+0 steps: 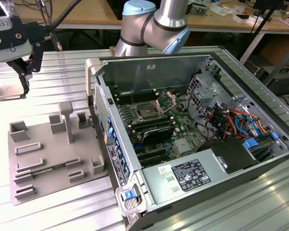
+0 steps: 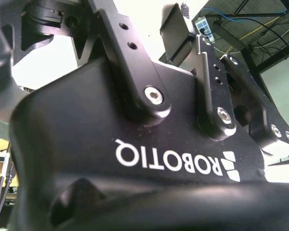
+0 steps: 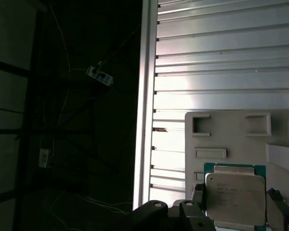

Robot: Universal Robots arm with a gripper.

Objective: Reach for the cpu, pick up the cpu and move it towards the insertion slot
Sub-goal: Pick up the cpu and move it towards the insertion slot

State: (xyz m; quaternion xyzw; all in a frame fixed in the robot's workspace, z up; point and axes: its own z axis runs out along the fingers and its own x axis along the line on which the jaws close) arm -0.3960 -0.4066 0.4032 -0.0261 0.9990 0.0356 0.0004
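The cpu (image 1: 9, 90) is a small square chip with a pale metal top, at the exterior view's far left, above the ribbed table and left of the grey tray (image 1: 53, 154). My gripper (image 1: 11, 82) comes down on it from above, a black finger (image 1: 26, 74) against its right edge. In the first wrist view the cpu (image 3: 234, 190) sits between the two fingers of the gripper (image 3: 236, 206), which is shut on it, with the tray (image 3: 231, 132) farther below. The insertion slot (image 1: 147, 112) lies inside the open computer case, its metal frame (image 1: 166, 101) raised.
The open computer case (image 1: 192, 62) fills the exterior view's middle and right, with a raised side wall (image 1: 98, 96) facing the tray. Upright posts (image 1: 66, 118) stand on the tray. The table's edge (image 3: 147, 96) drops to dark floor. The second wrist view shows the gripper's black housing (image 2: 135, 139).
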